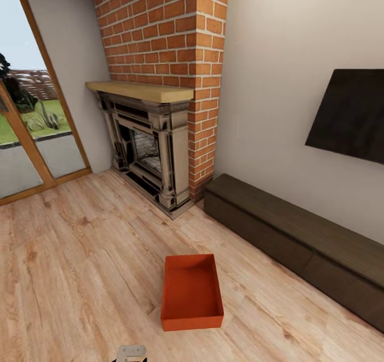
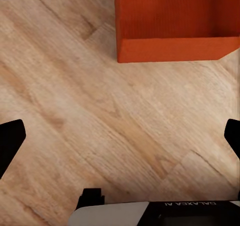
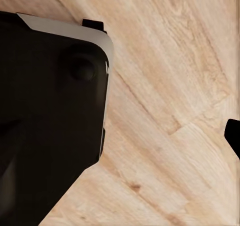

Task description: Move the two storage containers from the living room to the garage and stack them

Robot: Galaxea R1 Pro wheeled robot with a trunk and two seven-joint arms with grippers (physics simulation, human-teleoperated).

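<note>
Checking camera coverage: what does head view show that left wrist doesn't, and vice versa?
Head view alone: the brick fireplace, black TV, low dark cabinet, glass door, and the whole open-top storage container.
Left wrist alone: the left gripper, jaws spread wide, above bare planks.
Both: the orange container resting on the wood plank floor.

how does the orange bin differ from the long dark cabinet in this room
The orange bin is bright orange-red; the long dark cabinet is dark brown. The bin is open-topped and shows its empty inside, while the cabinet is closed with a flat top. The bin stands alone out on the wood floor, clear of any wall; the cabinet runs along the wall under the TV. The bin is far shorter in length. Both are boxy and rest on the floor.
</note>
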